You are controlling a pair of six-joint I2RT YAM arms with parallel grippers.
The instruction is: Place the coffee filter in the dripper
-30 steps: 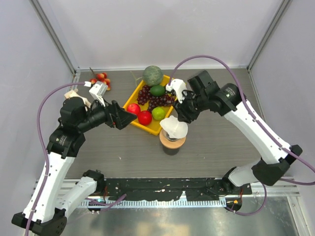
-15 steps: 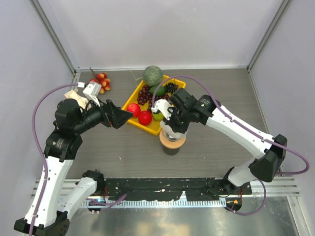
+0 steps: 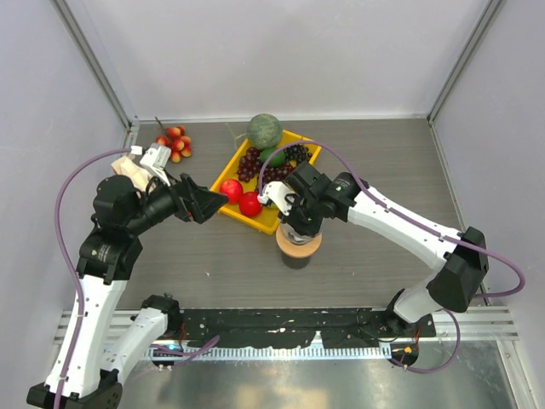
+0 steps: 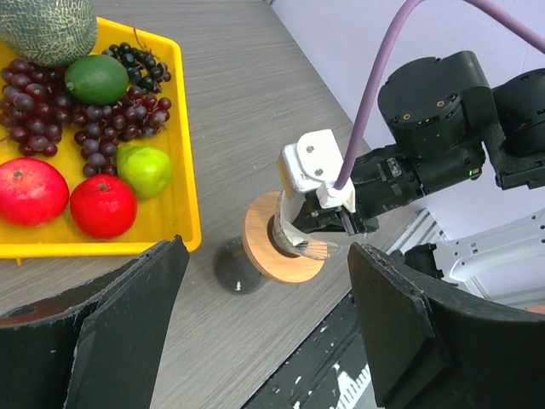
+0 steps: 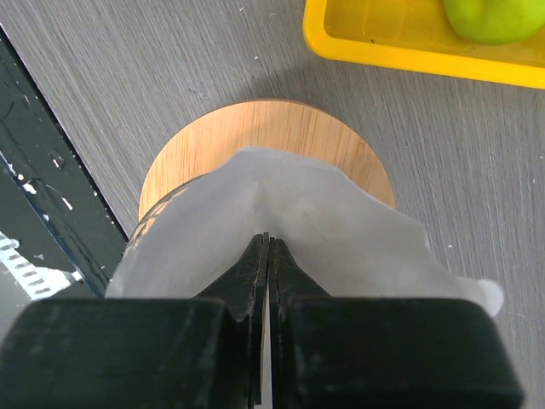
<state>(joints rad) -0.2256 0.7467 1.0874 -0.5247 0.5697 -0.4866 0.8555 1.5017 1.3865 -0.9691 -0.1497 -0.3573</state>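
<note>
Black left gripper (image 3: pixel 213 203) hangs wide open, holding nothing, just left of the yellow tray (image 4: pixel 102 247) of fruit. Off the tray's near corner you have the wooden ring (image 5: pixel 281 128) on a dark cup (image 4: pixel 234 268), with the dripper (image 4: pixel 319 250) seated in it. The coffee filter (image 5: pixel 324 213) sits crumpled in the dripper, directly under your right gripper (image 5: pixel 268 247). Its jaws are closed, tips on the crease; can't tell if paper is pinched. The top view mostly hides the filter behind the arm; the right wrist shows it.
</note>
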